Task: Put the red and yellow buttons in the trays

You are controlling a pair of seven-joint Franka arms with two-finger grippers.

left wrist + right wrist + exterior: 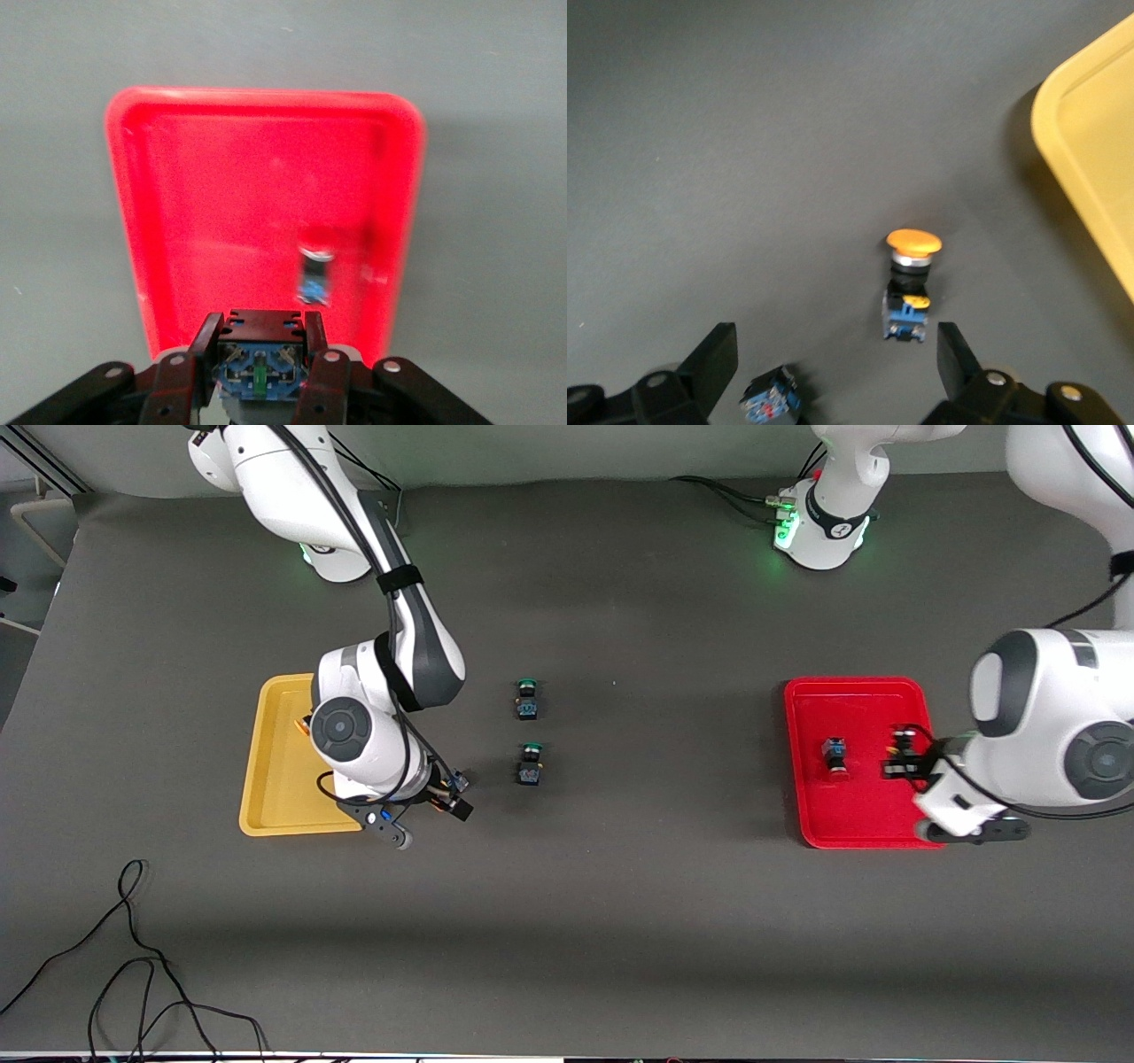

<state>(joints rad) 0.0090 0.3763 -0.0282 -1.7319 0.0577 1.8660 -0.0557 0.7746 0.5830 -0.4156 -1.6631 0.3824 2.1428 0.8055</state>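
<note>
Two white arms of rounded, glossy segments with dark grey joint bands and round dark caps at the wrists, black cables strapped along the right arm [390,638] and running down the left arm [1054,726]. Green lights aglow at both white bases. Black two-finger grippers [833,381], silver screw heads at the finger mounts [257,372].

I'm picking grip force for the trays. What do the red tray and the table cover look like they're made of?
The red tray looks like smooth moulded plastic: uniform colour, rounded corners, raised rim, slight sheen in the left wrist view. The table cover looks like a matte dark grey mat, possibly fabric or rubber; no glare shows, and faint creases suggest it is soft.
</note>
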